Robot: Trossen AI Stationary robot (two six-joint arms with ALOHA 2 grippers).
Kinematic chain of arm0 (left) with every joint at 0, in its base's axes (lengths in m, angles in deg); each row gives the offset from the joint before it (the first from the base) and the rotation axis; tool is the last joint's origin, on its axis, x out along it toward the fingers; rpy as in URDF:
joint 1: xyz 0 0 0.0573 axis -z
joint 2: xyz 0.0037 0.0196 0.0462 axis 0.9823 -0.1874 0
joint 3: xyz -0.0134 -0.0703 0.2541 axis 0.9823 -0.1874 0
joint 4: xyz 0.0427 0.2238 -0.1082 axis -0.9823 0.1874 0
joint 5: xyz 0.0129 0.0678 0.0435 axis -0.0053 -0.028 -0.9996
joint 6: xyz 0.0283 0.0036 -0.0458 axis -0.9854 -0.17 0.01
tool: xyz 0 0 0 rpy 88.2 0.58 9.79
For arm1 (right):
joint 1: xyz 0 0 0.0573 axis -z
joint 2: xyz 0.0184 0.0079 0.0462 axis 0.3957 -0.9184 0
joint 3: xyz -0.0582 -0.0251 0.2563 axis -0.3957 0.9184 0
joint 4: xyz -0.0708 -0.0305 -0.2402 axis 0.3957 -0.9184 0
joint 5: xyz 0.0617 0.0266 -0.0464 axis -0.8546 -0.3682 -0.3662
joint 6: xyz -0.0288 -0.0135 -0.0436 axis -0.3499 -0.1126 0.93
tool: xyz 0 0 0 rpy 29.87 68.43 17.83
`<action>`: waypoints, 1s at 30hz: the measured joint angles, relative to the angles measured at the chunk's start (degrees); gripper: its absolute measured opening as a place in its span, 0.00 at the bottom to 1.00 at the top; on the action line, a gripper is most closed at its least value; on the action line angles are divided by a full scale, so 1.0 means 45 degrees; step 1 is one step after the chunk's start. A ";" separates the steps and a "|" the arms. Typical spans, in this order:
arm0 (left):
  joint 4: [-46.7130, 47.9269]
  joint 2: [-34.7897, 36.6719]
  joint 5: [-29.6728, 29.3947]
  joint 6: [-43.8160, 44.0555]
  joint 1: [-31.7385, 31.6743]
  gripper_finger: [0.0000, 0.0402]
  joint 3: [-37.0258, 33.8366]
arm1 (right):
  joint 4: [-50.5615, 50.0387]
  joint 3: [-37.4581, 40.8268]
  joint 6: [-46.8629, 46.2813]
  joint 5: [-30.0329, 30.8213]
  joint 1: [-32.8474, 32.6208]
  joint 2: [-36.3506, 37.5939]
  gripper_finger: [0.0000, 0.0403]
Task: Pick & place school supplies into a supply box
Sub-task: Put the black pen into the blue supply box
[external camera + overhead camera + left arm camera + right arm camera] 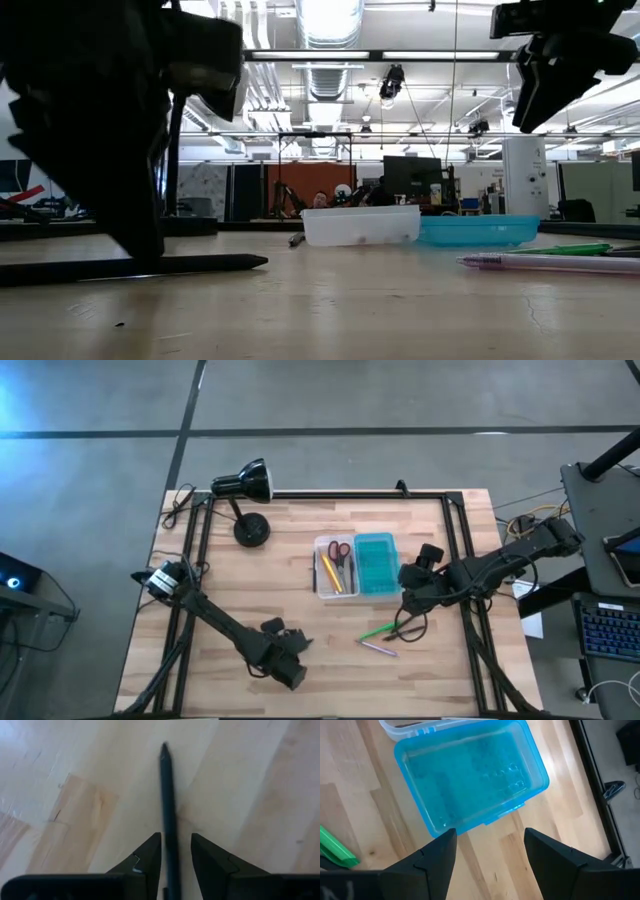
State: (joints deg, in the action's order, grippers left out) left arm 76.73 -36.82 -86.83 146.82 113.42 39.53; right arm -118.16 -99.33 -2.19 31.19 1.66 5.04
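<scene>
Straddling a thin black pen (pixel 169 805) with our left gripper (pixel 175 860) open, we are seeing red-handled scissors (pixel 341 552) already boxed; right gripper (pixel 490 851) hanging open; green marker (pixel 378 630) waiting.

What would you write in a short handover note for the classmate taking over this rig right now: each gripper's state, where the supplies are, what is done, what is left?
Left gripper: low on the table's near-left part, fingers open either side of a black pen, not yet closed.
Right gripper: open, empty, hovering by the teal half of the supply box.
Done: red-handled scissors and some pens lie in the clear half.
Left: the black pen, plus a green marker and pink pen lying on the table near the right gripper.
</scene>
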 joint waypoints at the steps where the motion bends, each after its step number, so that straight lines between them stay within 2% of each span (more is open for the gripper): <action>1: 0.0019 -0.0020 -0.0003 0.0089 0.0000 0.22 -0.0094 | 0.0014 0.0000 -0.0037 -0.0002 0.0000 0.0000 0.56; 11: -0.0756 0.0035 0.0775 -0.0290 -0.0242 0.22 -0.0876 | 0.0026 0.0000 -0.0614 -0.0041 -0.0015 0.0015 0.56; 14: -0.0741 0.0030 0.0951 -0.0395 -0.0446 0.16 -0.0889 | 0.0029 0.0000 -0.0667 -0.0045 -0.0019 0.0035 0.56; 18: -0.0734 0.0016 0.1138 -0.0761 -0.0812 0.04 -0.0939 | 0.0056 0.0000 -0.1222 0.0014 -0.0023 0.0150 0.56; 25: -0.1230 0.0381 0.1817 -0.0419 -0.1777 0.03 -0.1033 | 0.0097 0.0000 -0.3469 0.1405 -0.0058 0.1387 0.56; 30: -0.2169 0.1349 0.1403 -0.0301 -0.2980 0.03 -0.1091 | 0.0097 0.0000 -0.5012 0.2835 -0.0053 0.2841 0.56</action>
State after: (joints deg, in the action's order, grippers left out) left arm 66.96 -30.75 -80.52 145.47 100.01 34.62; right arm -117.73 -99.33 -24.74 43.95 1.42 17.82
